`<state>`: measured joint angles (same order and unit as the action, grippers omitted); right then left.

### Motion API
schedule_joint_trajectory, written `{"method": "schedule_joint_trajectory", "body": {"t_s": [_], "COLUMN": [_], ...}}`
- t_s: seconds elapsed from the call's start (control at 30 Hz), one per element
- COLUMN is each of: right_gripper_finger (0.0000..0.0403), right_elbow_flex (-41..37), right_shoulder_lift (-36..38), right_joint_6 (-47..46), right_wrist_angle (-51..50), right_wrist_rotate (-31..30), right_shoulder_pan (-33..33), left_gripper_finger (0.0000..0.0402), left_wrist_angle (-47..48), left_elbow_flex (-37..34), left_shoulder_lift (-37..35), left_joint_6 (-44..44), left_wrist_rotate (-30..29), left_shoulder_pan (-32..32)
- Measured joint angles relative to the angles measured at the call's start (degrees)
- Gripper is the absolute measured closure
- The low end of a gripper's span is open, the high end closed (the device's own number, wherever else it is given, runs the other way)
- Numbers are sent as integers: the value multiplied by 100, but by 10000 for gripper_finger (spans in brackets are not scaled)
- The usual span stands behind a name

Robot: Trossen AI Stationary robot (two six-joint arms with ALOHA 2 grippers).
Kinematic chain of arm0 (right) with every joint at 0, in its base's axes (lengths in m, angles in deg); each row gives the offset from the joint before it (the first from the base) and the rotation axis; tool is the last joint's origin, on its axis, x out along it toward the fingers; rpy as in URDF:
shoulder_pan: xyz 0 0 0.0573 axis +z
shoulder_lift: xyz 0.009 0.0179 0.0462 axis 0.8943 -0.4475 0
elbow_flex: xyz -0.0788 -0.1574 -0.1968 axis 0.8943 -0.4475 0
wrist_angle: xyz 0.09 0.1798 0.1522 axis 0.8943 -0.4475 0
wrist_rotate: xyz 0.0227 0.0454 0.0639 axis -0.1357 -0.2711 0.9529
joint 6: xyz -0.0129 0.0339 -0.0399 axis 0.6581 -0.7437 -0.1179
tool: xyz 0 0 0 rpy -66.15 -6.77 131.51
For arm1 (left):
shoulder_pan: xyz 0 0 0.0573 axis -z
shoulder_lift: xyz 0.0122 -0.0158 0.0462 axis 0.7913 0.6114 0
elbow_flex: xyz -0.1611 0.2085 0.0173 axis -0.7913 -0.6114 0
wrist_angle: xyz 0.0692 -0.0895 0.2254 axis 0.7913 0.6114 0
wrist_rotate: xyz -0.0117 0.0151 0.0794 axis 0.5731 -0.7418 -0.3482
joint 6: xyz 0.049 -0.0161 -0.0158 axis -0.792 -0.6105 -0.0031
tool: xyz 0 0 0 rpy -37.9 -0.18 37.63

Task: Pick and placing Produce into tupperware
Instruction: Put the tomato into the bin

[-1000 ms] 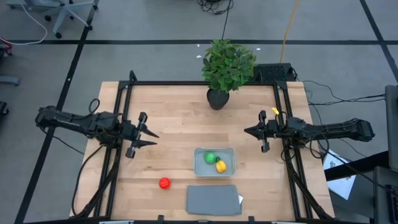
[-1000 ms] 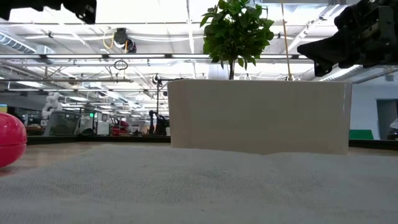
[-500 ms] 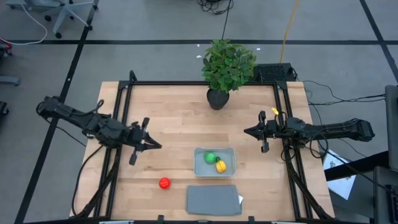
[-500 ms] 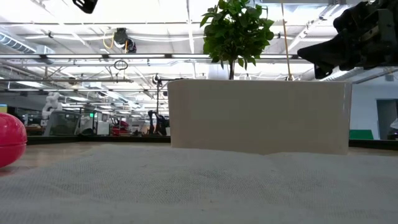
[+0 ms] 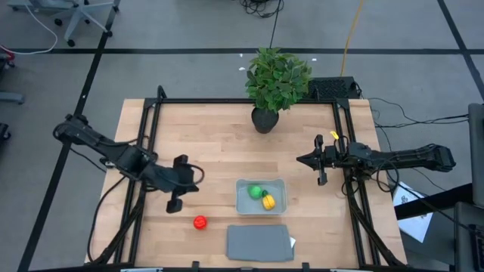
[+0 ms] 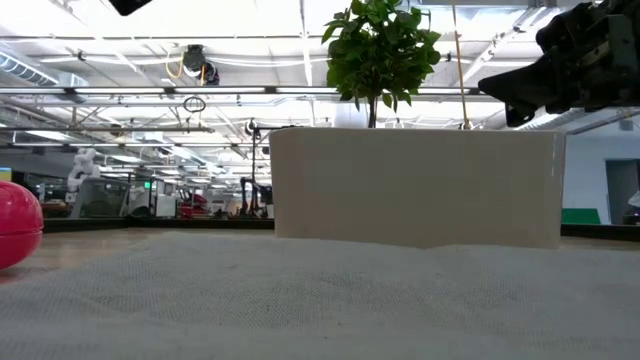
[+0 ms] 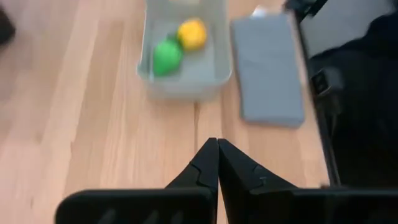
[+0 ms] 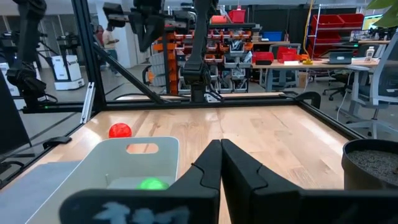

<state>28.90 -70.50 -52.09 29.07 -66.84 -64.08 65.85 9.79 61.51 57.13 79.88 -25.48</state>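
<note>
The round red fruit (image 5: pixel 200 222) rests on the table near its near edge; it also shows in the low view (image 6: pixel 15 225) and the right wrist view (image 8: pixel 120 130). The green fruit (image 5: pixel 256 192) and the yellow fruit (image 5: pixel 268 202) lie inside the tupperware (image 5: pixel 240 198), also seen in the left wrist view (image 7: pixel 186 90). My left gripper (image 5: pixel 195 177) is shut and hovers above the table, left of the tub and beyond the red fruit. My right gripper (image 5: pixel 300 159) is shut and waits by the table's right side.
A folded grey cloth (image 5: pixel 259 242) lies at the near edge, just in front of the tub. A potted leafy plant (image 5: pixel 276 79) stands at the far edge. Black frame rails (image 5: pixel 144 151) run along both sides. Bare wood lies between the grippers.
My left gripper has swung from the table's left side toward the near edge and the right, coming closer to the red fruit and the tub, and has turned to point more down at the table. The right arm and the fruits have stayed still.
</note>
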Motion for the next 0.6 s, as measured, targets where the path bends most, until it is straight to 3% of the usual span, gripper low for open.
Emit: {"method": "schedule_joint_trajectory", "body": {"t_s": [0.2, 0.33, 0.6], "right_gripper_finger": [403, 403, 403], "right_elbow_flex": [0, -2, -2], "right_shoulder_lift": [-5, -7, -7], "right_joint_6": [-2, 0, 34], "right_wrist_angle": [-45, -205, -266], "right_wrist_rotate": [0, -23, -37], "right_shoulder_pan": [0, 0, 0], "left_gripper_finger": [391, 399, 399], "left_wrist_angle": [1070, 1133, 1402], "left_elbow_flex": [694, 858, 875], "left_shoulder_lift": [732, 1026, 1410], "left_joint_6": [765, 1064, 1688], "left_wrist_rotate": [359, 861, 1326], "left_shoulder_pan": [0, 4, 209]}}
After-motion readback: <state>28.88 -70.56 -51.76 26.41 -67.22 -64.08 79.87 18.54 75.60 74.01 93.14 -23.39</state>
